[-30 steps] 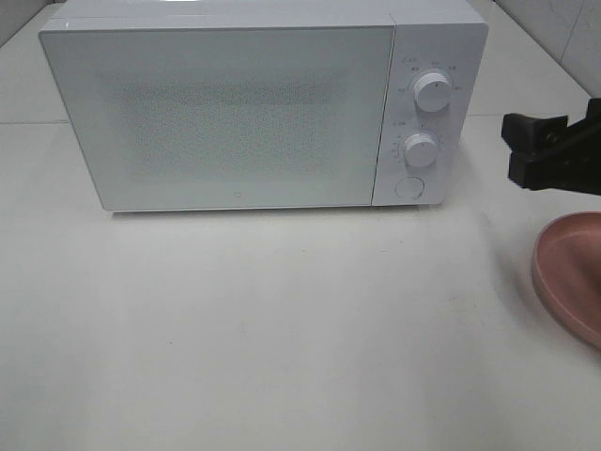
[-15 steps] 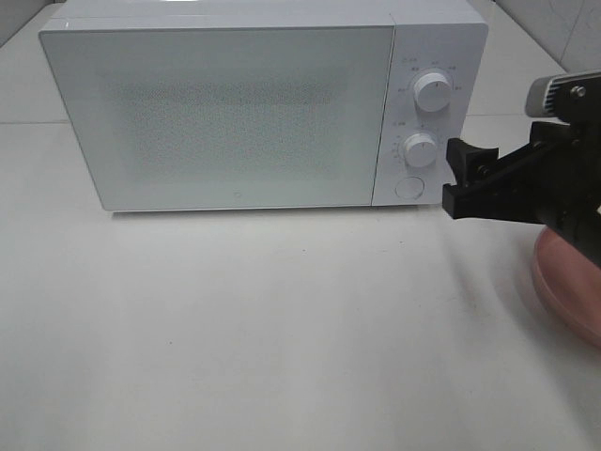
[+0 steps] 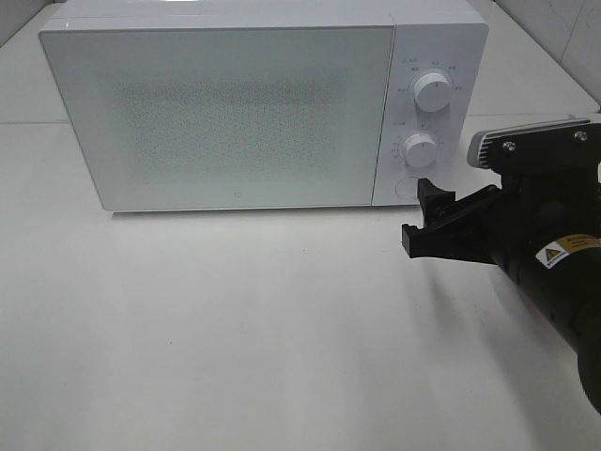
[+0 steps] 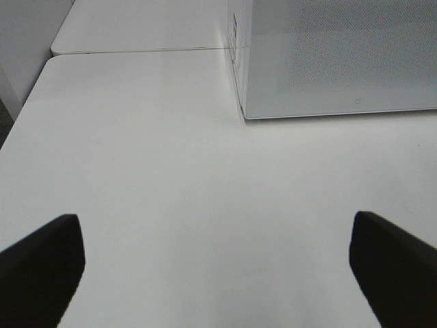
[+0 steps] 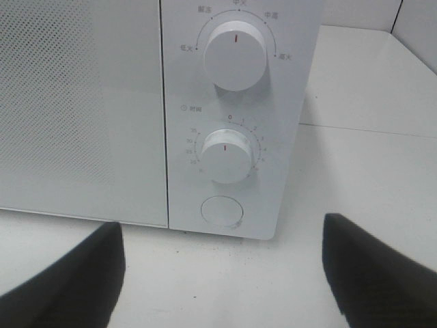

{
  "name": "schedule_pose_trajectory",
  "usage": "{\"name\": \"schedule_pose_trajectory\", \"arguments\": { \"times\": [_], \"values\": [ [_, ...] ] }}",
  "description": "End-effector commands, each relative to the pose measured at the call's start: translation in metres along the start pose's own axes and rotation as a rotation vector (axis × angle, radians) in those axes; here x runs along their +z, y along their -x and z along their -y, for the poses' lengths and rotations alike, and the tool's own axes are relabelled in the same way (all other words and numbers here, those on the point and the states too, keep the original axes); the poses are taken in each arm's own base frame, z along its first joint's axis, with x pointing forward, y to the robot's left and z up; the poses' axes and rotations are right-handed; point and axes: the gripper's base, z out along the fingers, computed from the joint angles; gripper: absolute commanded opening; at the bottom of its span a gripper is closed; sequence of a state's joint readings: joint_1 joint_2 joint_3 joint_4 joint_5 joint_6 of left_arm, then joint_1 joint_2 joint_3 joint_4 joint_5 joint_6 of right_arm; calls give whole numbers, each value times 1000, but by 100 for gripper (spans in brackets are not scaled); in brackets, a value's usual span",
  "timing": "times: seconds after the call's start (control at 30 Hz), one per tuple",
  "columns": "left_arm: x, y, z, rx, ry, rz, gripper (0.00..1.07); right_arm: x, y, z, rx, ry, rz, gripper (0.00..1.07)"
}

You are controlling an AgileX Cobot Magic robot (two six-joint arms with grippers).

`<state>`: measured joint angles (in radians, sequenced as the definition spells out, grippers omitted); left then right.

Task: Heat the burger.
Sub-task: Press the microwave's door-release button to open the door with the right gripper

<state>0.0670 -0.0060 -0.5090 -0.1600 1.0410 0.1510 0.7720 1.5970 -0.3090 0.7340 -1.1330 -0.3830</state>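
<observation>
The burger is out of view in all three views. The white microwave (image 3: 225, 113) stands at the back of the table with its door shut. My right gripper (image 3: 423, 221) is open and empty, just in front of the microwave's control panel and low, near the round button (image 3: 406, 186). The right wrist view looks between the open gripper (image 5: 218, 273) at the upper knob (image 5: 235, 46), the lower timer knob (image 5: 227, 154) and the button (image 5: 222, 212). My left gripper (image 4: 218, 266) is open and empty over bare table, off the microwave's (image 4: 341, 55) left front corner.
The white table (image 3: 235, 329) stretches in front of the microwave. A seam between two tabletops (image 4: 136, 51) runs behind the left side. A tiled wall (image 3: 563, 28) rises at the back right.
My right arm has swung in from the right edge toward the microwave's control panel, now covering the pink plate. The left gripper's view has no earlier frame.
</observation>
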Motion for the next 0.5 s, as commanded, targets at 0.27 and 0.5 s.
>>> {"name": "schedule_pose_trajectory", "arguments": {
  "times": [0.27,0.5],
  "values": [
    [-2,-1,1,-4,-9,20,98,3,-8,-4,150,-7,-4,73],
    [-2,-1,1,-4,-9,20,98,3,-8,-4,331,-8,-3,70]
  ]
}}
